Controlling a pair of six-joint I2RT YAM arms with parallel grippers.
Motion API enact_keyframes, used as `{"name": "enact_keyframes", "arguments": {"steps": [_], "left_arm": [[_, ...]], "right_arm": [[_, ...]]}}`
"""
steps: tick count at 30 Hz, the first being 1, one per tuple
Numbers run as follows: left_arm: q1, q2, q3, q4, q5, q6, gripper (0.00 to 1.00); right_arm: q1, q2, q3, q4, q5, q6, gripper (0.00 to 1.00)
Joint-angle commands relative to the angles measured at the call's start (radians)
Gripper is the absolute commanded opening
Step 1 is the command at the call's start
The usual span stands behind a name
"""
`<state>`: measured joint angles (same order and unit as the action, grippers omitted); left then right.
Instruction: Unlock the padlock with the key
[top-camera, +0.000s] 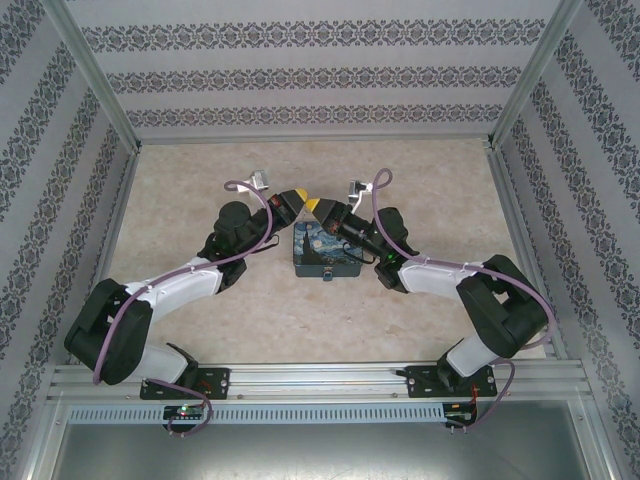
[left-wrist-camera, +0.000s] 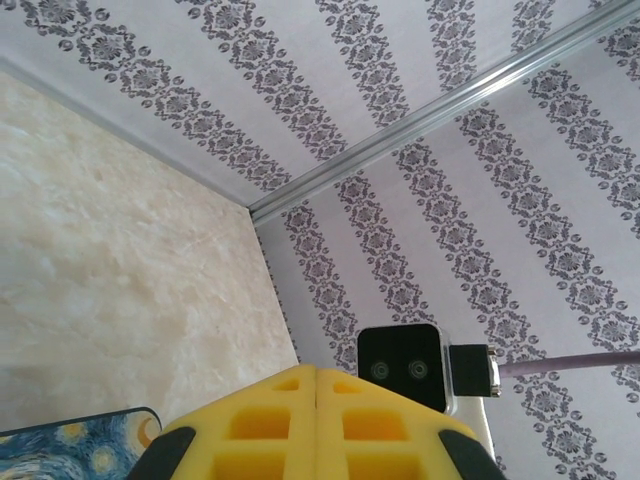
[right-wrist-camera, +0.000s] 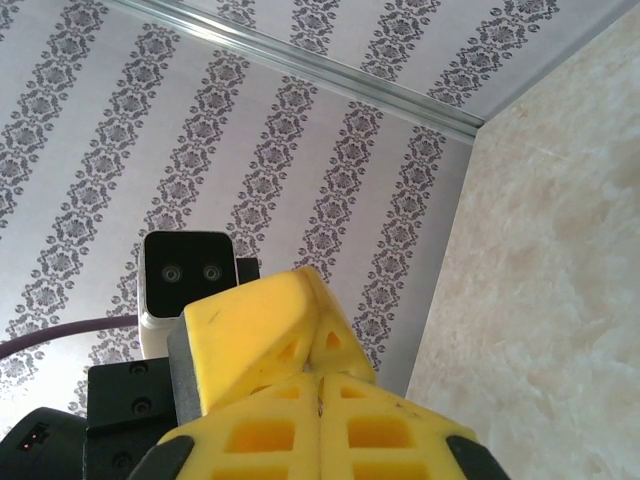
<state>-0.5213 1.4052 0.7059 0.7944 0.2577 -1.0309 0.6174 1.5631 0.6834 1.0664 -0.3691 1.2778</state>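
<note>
Over the table's middle, my left gripper (top-camera: 299, 204) and right gripper (top-camera: 318, 208) meet tip to tip, above the far edge of a small box with a starry-night print (top-camera: 322, 254). A small dark piece (top-camera: 328, 277) hangs at the box's near edge; I cannot tell whether it is the padlock. In the left wrist view the left gripper (left-wrist-camera: 317, 378) has its yellow fingers pressed flat together. The right gripper (right-wrist-camera: 320, 388) is shut too, and the left gripper's fingers (right-wrist-camera: 255, 325) touch its tip. A thin dark sliver sits in the right seam; no key is recognisable.
Patterned walls with metal corner posts (top-camera: 95, 80) enclose the marbled table (top-camera: 200, 170). The box's corner (left-wrist-camera: 80, 440) shows low in the left wrist view. Each wrist camera faces the other: right wrist camera (left-wrist-camera: 400, 365), left wrist camera (right-wrist-camera: 188, 275).
</note>
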Motion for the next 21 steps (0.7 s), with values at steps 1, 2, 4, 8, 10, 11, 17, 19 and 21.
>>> {"name": "enact_keyframes", "arguments": {"steps": [1, 2, 4, 8, 10, 11, 17, 19, 21], "left_arm": [[0.012, -0.023, -0.027, 0.032, -0.011, -0.007, 0.0], [0.011, -0.025, -0.03, 0.031, -0.014, -0.008, 0.0], [0.012, -0.03, -0.034, 0.031, -0.018, -0.008, 0.0], [0.012, -0.029, -0.037, 0.032, -0.02, -0.011, 0.0], [0.012, -0.027, -0.037, 0.033, -0.019, -0.015, 0.0], [0.012, -0.027, -0.033, 0.024, -0.02, -0.015, 0.0], [0.013, -0.091, -0.025, -0.083, -0.054, 0.001, 0.59], [0.015, -0.137, -0.02, -0.183, -0.059, 0.022, 0.68], [0.017, -0.185, -0.013, -0.308, -0.057, 0.05, 0.75]], "right_arm": [[-0.011, 0.005, -0.002, 0.058, 0.002, -0.001, 0.04], [-0.01, 0.005, -0.002, 0.058, 0.005, 0.0, 0.02], [-0.012, 0.005, -0.002, 0.058, 0.004, 0.003, 0.0], [-0.013, 0.009, -0.001, 0.063, 0.004, 0.009, 0.0], [-0.013, 0.009, -0.001, 0.067, 0.003, 0.011, 0.0], [-0.013, 0.009, 0.001, 0.069, 0.0, 0.012, 0.0], [-0.029, -0.01, -0.029, 0.057, -0.005, 0.012, 0.0], [-0.045, -0.02, -0.04, 0.046, -0.015, 0.015, 0.0], [-0.064, -0.034, -0.048, 0.017, -0.032, 0.012, 0.0]]}}
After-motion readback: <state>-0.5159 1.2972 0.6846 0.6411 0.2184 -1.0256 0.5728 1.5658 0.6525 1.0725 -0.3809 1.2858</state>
